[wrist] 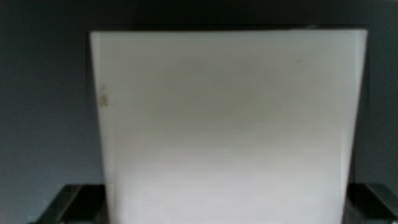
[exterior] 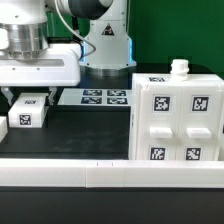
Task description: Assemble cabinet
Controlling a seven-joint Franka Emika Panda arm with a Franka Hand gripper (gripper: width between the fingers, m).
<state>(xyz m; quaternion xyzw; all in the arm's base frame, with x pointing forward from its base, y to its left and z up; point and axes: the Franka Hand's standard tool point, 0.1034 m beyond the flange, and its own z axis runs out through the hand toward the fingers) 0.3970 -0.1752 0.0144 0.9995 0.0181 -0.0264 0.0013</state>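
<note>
The cabinet (exterior: 176,115) is the large white box with marker tags, standing at the exterior view's right with a small knob on top. My gripper (exterior: 28,100) hangs at the exterior view's left, over a small white tagged block (exterior: 27,113) that sits on the black table. Its fingers straddle the block. In the wrist view the block (wrist: 222,120) fills the space between the two dark fingertips (wrist: 75,205), and its sides meet both of them with no gap showing. The gripper (wrist: 224,205) is shut on the block.
The marker board (exterior: 100,97) lies flat on the table behind, between the gripper and the cabinet. The arm's white base (exterior: 105,45) stands at the back. A white rail (exterior: 110,175) runs along the table's front edge.
</note>
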